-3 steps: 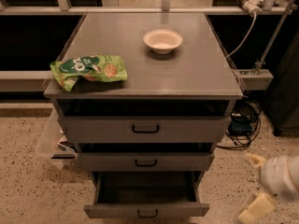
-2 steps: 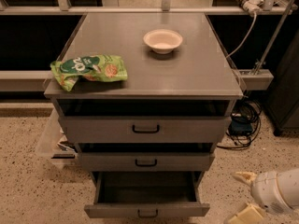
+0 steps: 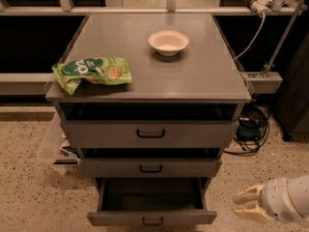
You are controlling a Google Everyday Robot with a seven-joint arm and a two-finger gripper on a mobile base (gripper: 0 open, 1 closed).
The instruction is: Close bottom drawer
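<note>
The bottom drawer of the grey cabinet is pulled out toward me, and its dark inside shows empty. Its slim front carries a small black bar handle. My gripper hangs low at the bottom right, to the right of the drawer's front corner and apart from it. Its two cream fingers point left with a gap between them and hold nothing.
The middle drawer and the top drawer stick out slightly. On the cabinet top lie a green snack bag and a white bowl. Cables lie on the floor to the right, and a clear bin stands to the left.
My gripper has moved left toward the bottom drawer's right corner, and its fingers now point at the cabinet. The drawers have not moved.
</note>
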